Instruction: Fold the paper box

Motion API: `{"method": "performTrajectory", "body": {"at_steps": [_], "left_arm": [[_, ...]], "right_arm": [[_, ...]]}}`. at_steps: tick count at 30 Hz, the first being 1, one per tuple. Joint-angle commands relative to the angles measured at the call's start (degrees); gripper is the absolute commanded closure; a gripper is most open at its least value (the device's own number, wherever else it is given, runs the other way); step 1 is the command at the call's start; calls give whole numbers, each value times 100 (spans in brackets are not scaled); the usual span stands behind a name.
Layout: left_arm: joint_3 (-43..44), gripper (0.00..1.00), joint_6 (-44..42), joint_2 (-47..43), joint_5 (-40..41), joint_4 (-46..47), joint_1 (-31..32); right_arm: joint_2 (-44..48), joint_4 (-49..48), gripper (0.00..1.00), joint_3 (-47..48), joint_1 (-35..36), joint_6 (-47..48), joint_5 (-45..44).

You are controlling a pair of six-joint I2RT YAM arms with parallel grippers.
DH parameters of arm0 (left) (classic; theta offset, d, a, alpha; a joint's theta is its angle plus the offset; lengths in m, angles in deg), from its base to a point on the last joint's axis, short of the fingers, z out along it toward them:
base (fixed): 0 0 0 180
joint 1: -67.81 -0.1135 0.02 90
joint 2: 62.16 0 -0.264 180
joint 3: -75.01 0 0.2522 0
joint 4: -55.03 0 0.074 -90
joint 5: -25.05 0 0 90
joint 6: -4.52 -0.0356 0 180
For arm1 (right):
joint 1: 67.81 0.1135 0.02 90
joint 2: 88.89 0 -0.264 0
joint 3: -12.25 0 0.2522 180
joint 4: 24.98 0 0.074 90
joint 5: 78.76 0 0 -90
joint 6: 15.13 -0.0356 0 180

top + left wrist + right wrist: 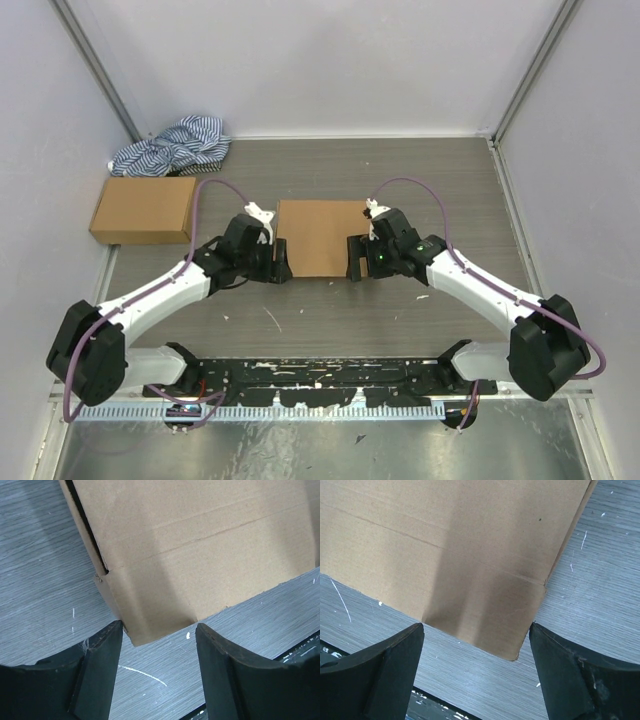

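Observation:
The paper box [320, 236] is a plain brown cardboard mailer standing with its side walls up and its lid folded over in the middle of the table. My left gripper [283, 260] stands open at its near left corner, and in the left wrist view that corner of the paper box [190, 555] points down between the spread black fingers [102, 670] without touching them. My right gripper [353, 258] stands open at the near right corner. There the box [460, 555] shows creases and its corner sits just ahead of the wide-apart fingers [570, 675]. Nothing is held.
A sealed brown carton [145, 209] lies at the left, with a blue-and-white striped cloth [175, 145] behind it by the back wall. White walls enclose the table on three sides. A black rail [320, 378] runs along the near edge between the arm bases.

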Motion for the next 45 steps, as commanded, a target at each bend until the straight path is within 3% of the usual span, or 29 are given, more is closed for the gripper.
{"method": "performTrajectory", "body": {"at_steps": [1,12,19,26,36,45], "left_arm": [[138,34,21,199,-137,13,4],[156,35,54,301,-177,145,3],[163,35,-58,332,31,91,-8],[145,35,0,458,-80,281,-15],[102,36,145,305,-423,356,-21],[288,37,209,116,-529,26,-25]], "right_arm": [[42,-11,10,262,23,99,-17],[-30,-107,10,218,19,56,-53],[-360,-131,10,122,17,22,-659],[-628,-595,10,-69,23,-64,-399],[-119,-648,11,-65,26,-109,115],[149,-222,12,104,25,-87,-30]]}}
